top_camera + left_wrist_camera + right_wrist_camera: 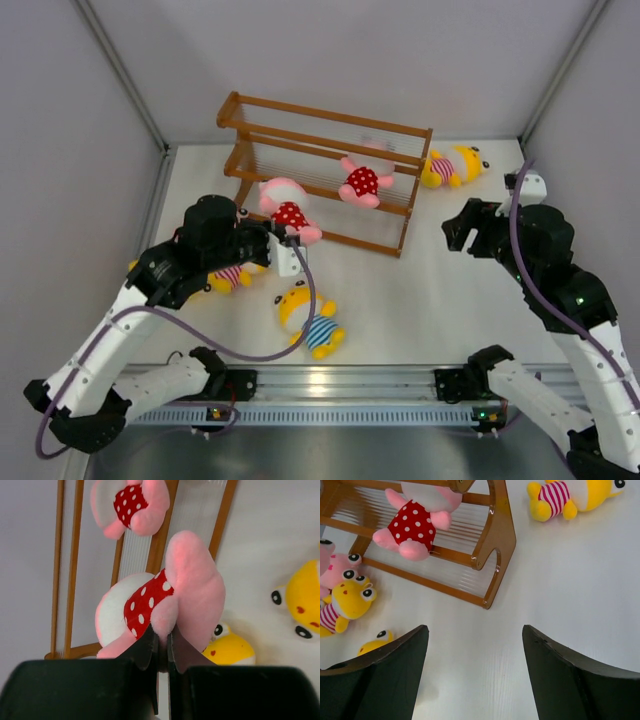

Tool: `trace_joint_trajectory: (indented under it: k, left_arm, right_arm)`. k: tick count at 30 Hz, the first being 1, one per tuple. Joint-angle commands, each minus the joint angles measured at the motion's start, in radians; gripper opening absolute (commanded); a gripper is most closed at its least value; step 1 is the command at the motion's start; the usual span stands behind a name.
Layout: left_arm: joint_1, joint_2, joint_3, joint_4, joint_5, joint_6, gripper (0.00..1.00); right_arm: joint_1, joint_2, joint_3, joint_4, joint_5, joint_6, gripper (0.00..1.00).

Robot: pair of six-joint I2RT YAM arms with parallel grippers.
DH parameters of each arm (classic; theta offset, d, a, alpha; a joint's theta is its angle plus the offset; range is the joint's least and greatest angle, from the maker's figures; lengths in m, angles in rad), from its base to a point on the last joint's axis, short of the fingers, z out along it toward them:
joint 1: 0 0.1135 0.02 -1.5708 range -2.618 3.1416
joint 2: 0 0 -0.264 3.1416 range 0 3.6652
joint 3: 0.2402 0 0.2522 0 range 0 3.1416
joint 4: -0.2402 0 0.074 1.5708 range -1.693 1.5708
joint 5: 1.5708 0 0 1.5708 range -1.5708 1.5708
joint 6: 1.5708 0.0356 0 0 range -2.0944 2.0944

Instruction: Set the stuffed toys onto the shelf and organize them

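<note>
Pink plush in the red dotted outfit (190, 585) is what the left gripper (162, 636) has right now: its jaws are pinched together on one of the toy's stubby limbs, and the wrist view shows the black fingers (145, 647) almost touching with just fabric between them. That toy hangs in the air from the grip, in front of the left part of the wooden shelf (325, 135), not yet resting on the rods. A second pink dotted toy (362, 183) lies on the shelf's rods further right, legs over the front rail. The right gripper (474, 630) hangs over bare table (420, 300) off the shelf's right end, jaws wide apart and nothing between them. Just beside that right end, on the table, lies a yellow toy in pink stripes (450, 166). Another pink-striped yellow one (230, 277) is half tucked under the left arm. The yellow toy in the blue-striped shirt (312, 322) lies on the table in front of the shelf, near the arm bases.
</note>
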Motion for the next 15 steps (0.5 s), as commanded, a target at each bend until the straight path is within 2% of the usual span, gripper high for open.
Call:
trace_joint_trajectory:
  k: [1, 2, 5, 9, 15]
  left_arm:
    - [0.109, 0.072, 0.008, 0.145, 0.093, 0.158, 0.0]
    - [0.161, 0.093, 0.027, 0.151, 0.131, 0.178, 0.0]
    - [0.227, 0.177, 0.052, 0.209, 0.168, 0.239, 0.0]
    - [0.263, 0.299, 0.129, 0.234, 0.226, 0.292, 0.0]
    - [0.289, 0.414, 0.161, 0.301, 0.278, 0.333, 0.0]
  right_arm:
    - [0.015, -0.002, -0.015, 0.099, -0.006, -0.025, 0.75]
    - [0.015, -0.003, -0.018, 0.11, -0.007, -0.03, 0.75]
    - [0.015, -0.003, -0.036, 0.125, -0.009, -0.045, 0.76]
    - [0.015, 0.0, -0.058, 0.147, -0.015, -0.07, 0.75]
    - [0.015, 0.011, -0.087, 0.173, -0.014, -0.114, 0.75]
